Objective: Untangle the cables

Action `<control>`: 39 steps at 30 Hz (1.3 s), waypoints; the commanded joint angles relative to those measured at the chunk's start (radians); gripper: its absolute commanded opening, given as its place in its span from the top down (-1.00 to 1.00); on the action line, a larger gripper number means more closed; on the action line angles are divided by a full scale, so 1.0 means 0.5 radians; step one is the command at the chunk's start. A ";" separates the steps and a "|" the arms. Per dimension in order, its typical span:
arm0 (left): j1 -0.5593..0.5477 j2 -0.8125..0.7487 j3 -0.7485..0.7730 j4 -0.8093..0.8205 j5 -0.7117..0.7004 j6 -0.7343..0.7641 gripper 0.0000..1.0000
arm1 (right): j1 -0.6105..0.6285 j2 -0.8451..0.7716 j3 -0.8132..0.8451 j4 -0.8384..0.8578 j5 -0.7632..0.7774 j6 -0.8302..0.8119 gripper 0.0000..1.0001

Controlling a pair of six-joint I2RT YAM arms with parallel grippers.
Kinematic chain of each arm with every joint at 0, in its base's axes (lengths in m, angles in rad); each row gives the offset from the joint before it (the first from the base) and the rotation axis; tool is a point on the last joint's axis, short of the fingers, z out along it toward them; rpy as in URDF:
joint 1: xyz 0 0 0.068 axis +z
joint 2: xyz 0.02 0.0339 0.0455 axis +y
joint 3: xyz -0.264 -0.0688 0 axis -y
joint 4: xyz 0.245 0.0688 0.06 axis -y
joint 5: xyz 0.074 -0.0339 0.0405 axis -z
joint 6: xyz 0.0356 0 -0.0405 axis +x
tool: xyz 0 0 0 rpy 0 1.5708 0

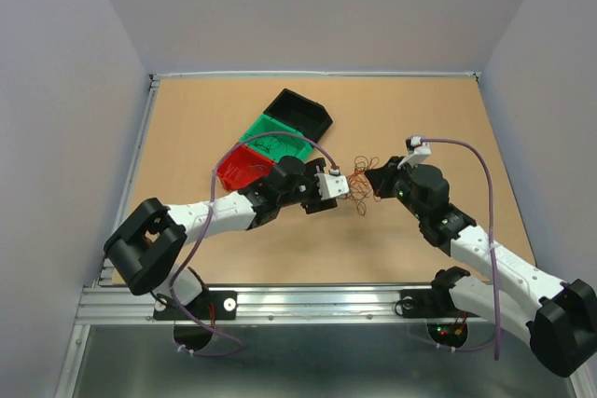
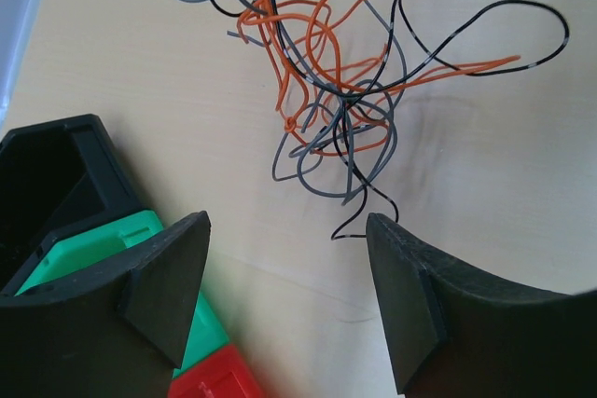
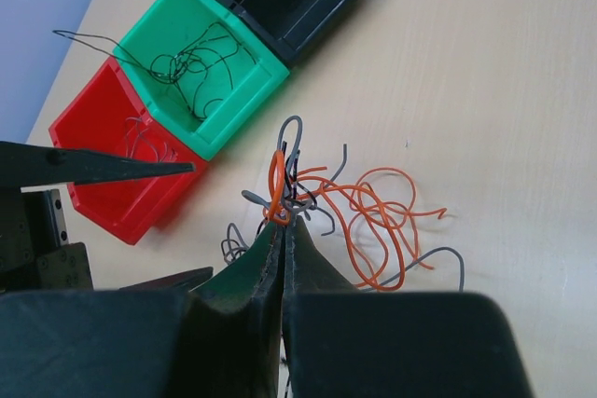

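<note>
The cables (image 1: 362, 179) are a small clump of thin orange, grey and black wires held up in the air by my right gripper, hanging between my two grippers. In the left wrist view the cables (image 2: 336, 90) lie just beyond my left gripper (image 2: 284, 249), which is open and empty, a black wire end near its right finger. My right gripper (image 3: 282, 221) is shut on the cables (image 3: 373, 221), pinching an orange loop and grey strands at its tips. In the top view my left gripper (image 1: 338, 185) is left of the clump and my right gripper (image 1: 373, 176) is right of it.
Three joined bins stand left of the clump: red (image 1: 241, 170), green (image 1: 273, 140), black (image 1: 298, 111). In the right wrist view the green bin (image 3: 244, 111) holds dark wires, the red bin (image 3: 89, 128) grey ones, and the black bin (image 3: 336, 11) is behind.
</note>
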 commanded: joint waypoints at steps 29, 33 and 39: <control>0.184 0.319 0.350 -0.146 -0.078 -0.111 1.00 | 0.011 -0.280 -0.122 -0.074 0.960 0.096 0.99; 0.466 0.417 0.552 -0.274 0.093 -0.313 1.00 | 0.011 -0.663 -0.267 -0.151 1.442 0.203 0.99; 0.642 0.408 0.620 -0.345 0.318 -0.390 1.00 | 0.011 -1.498 -0.509 -0.313 1.937 0.351 0.99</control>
